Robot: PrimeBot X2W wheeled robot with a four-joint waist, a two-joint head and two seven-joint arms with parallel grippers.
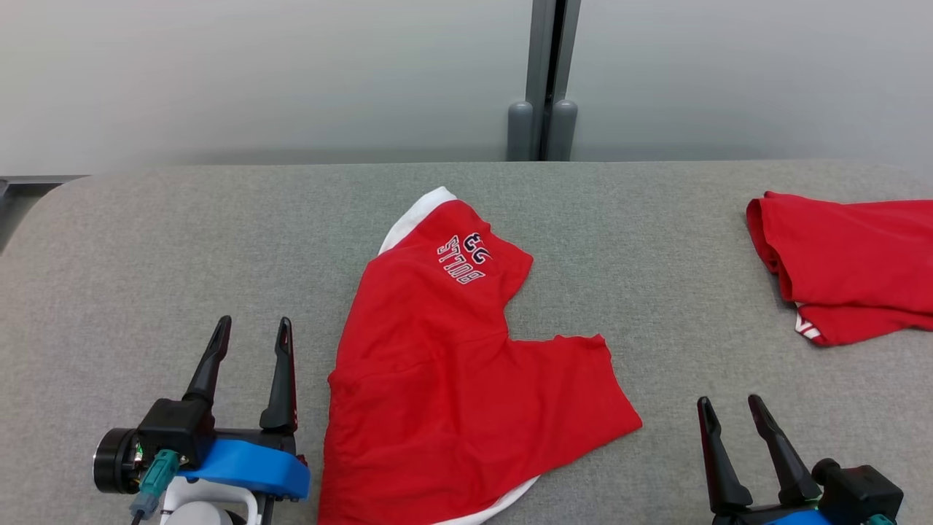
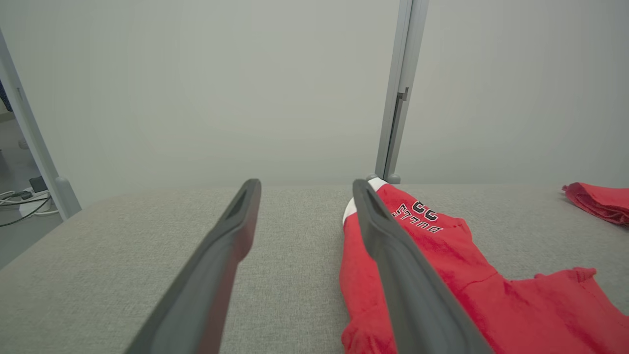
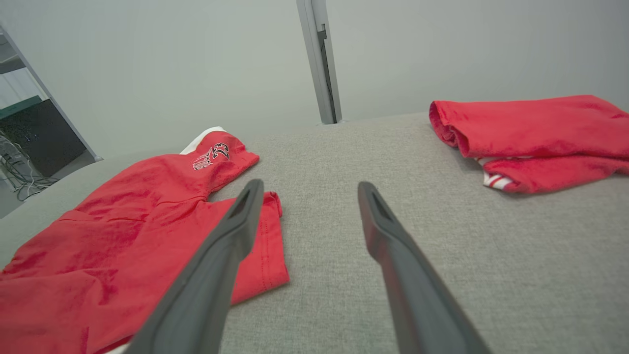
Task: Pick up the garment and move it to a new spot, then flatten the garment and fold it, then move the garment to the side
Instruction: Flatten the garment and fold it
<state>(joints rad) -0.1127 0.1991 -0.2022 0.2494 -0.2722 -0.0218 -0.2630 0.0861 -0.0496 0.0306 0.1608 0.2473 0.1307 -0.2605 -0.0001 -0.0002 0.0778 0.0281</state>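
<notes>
Head view: red Bulls shorts (image 1: pixel 437 379) lie centre of the table (image 1: pixel 146 255), rumpled, legs splayed. Left gripper (image 1: pixel 254 321) just beside them, right gripper (image 1: pixel 729 399) near, both wide open and empty.

Left wrist: shorts' edge by one finger, prob. not touching.

Right wrist: folded red garment (image 3: pixel 530 123) well apart.

Looks like the flattening step. Next: grip the left edge with the left gripper.

The left gripper (image 1: pixel 255 321) had two long dark fingers (image 1: pixel 208 364), thin at the tips and thicker at the bottom. They grew out of a black block (image 1: pixel 178 430). Beside it sat a round black knob (image 1: pixel 113 461), a bright blue curved band (image 1: pixel 248 467) and a green plug (image 1: pixel 158 470) with a short cable (image 1: pixel 142 503). The right gripper (image 1: pixel 729 399) had the same long dark fingers.
</notes>
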